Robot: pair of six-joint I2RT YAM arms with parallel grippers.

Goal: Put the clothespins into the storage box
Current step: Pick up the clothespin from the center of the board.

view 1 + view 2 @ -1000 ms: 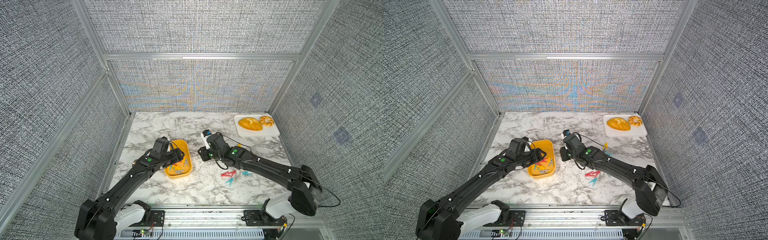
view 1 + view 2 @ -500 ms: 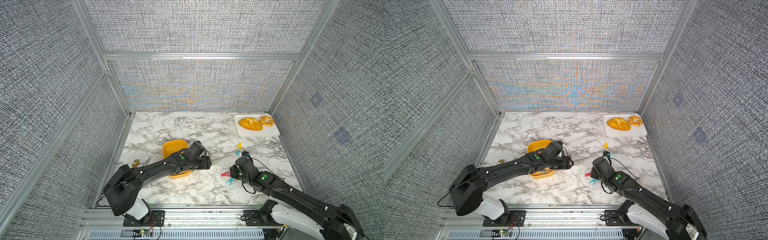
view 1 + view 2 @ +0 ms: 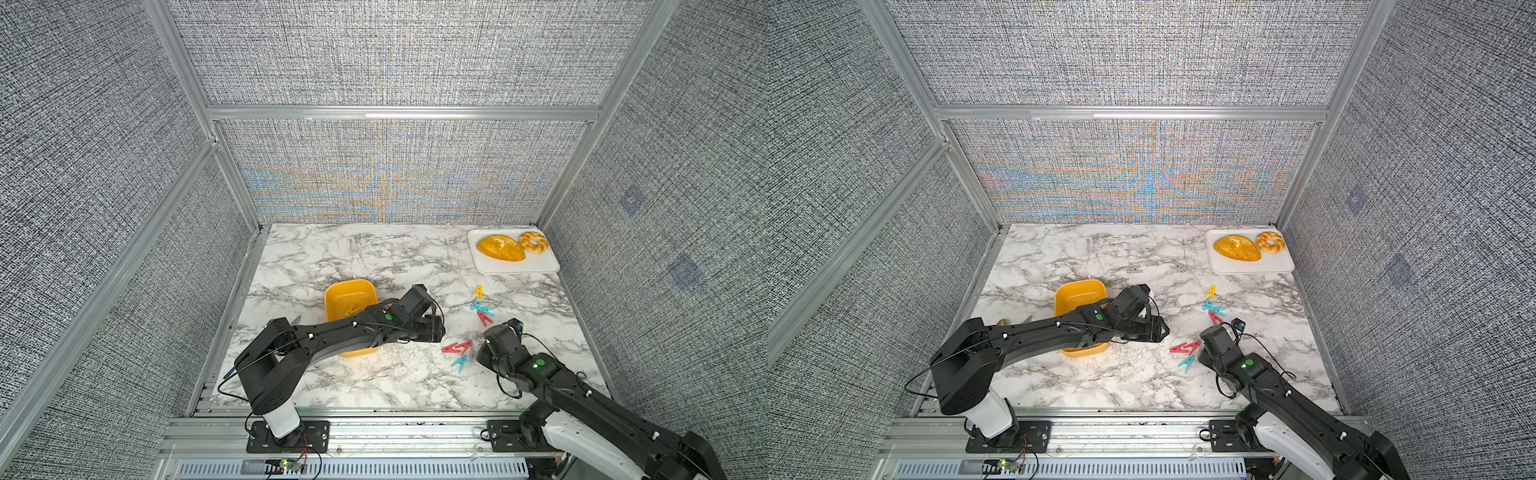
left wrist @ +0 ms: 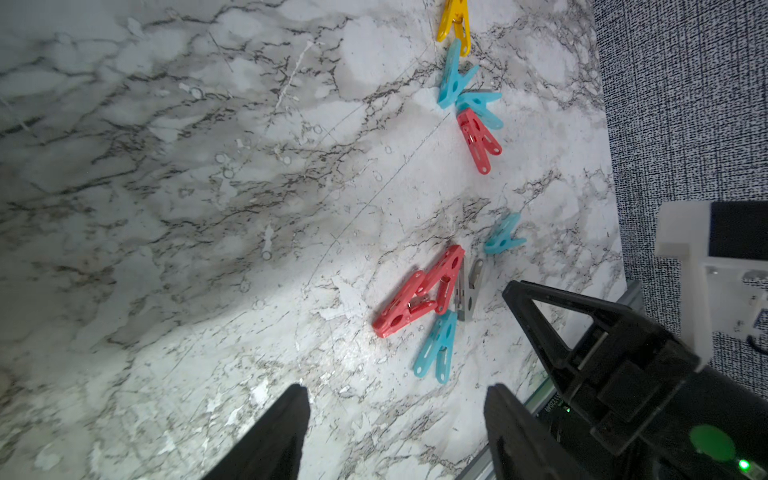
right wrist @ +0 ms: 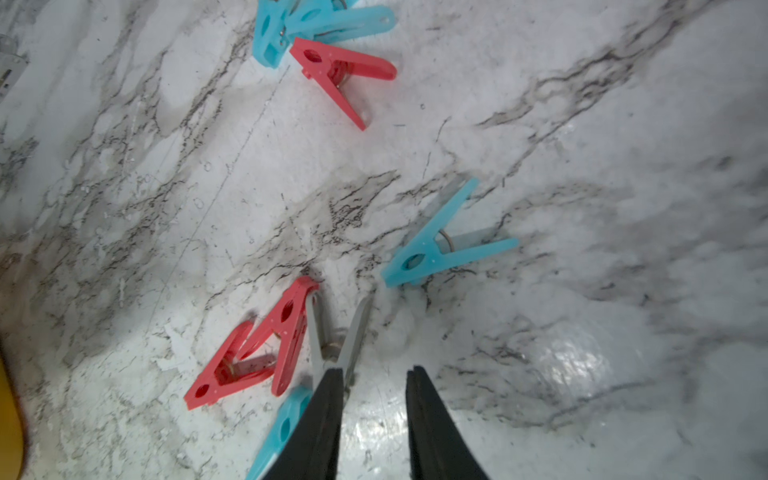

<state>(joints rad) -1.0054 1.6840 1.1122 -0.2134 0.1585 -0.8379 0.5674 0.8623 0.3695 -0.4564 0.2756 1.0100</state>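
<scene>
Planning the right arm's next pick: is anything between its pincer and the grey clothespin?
Nothing visible. The right pincer is open right at the grey clothespin, one fingertip over its near end. A red clothespin lies against its side, so it may get nudged.

Grey woven walls [image 3: 395, 50] all around me, marble underfoot.
I look out over a white marble tabletop [image 3: 353, 257] veined in grey, glossy where the light catches it. Aluminium framing [image 3: 399, 113] edges the fabric panels; the back panel [image 3: 1142, 174] shimmers in rainbow moiré. A slotted metal rail [image 3: 374, 432] runs along the near edge.
</scene>
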